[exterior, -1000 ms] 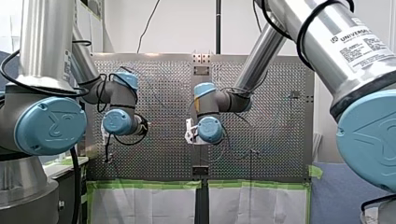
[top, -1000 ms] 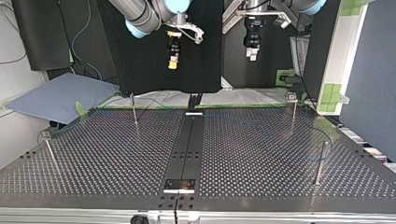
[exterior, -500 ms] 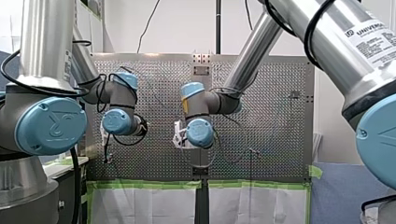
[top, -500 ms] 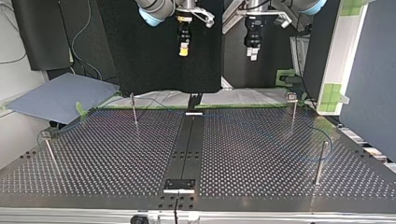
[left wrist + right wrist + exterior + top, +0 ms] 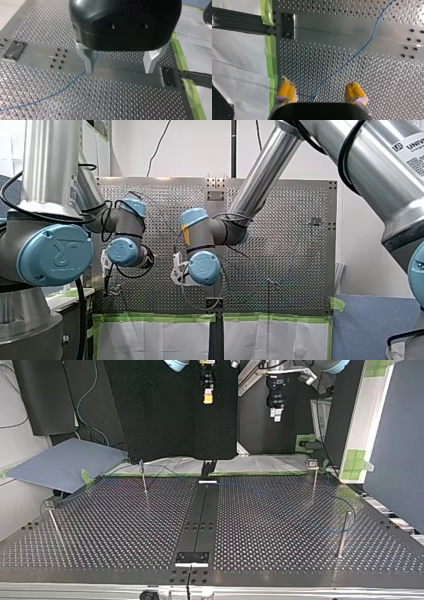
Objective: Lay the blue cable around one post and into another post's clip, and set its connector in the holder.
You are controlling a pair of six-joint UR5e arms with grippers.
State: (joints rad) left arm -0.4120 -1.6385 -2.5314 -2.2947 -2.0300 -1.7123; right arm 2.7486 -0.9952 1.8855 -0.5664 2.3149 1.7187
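My left claw (image 5: 120, 71) hangs released above the bench (image 5: 105, 105), its metal fingers (image 5: 89, 62) wide apart directly over the smooth centre rail (image 5: 125, 75). The blue cable (image 5: 62, 88) shows behind one finger, meets the bench at the rail's edge and trails off across the perforated sheet, away from the rail. My right claw (image 5: 320, 92) is released as well, with its yellow pads (image 5: 286, 91) spread. Below it the cable lies loose on the sheet, slanting up to the rail and across it. In the top view a thin blue loop lies well to the rail's right, near a tall post (image 5: 344, 532); whether it goes around the post I cannot tell. The label (image 5: 410, 145) on my right arm (image 5: 360, 170) begins "UNIV", and the rest is cut off.
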